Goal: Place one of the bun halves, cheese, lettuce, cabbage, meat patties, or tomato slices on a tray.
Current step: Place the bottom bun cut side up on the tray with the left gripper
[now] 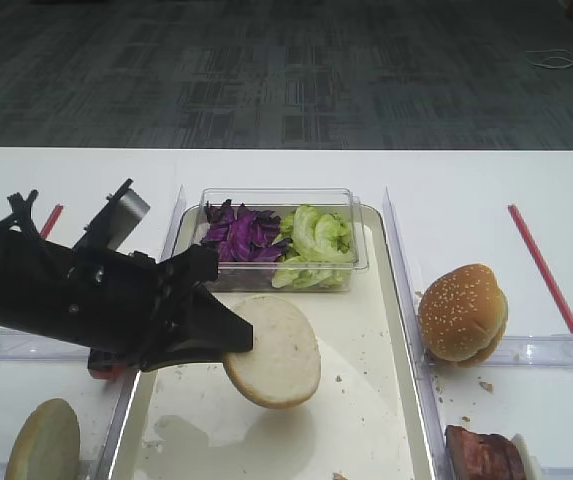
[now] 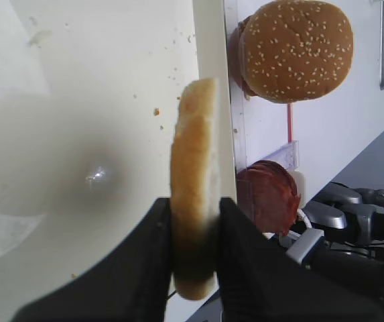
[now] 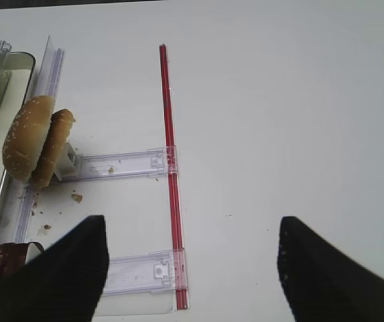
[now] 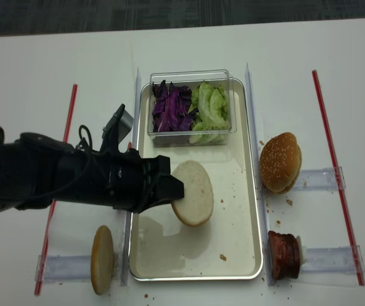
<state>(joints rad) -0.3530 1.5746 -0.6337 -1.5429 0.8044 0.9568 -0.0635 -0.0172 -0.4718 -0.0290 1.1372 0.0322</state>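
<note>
My left gripper is shut on one of the bun halves, holding it tilted just above the middle of the cream tray. The left wrist view shows that bun half edge-on between the jaws. The other bun half lies left of the tray. Cabbage and lettuce fill a clear box at the tray's far end. Meat patties sit right of the tray. My right gripper is open over bare table. Cheese and tomato slices are out of view.
A whole sesame bun stands on edge right of the tray. Red strips and clear plastic rails lie on the white table on both sides. Crumbs dot the tray.
</note>
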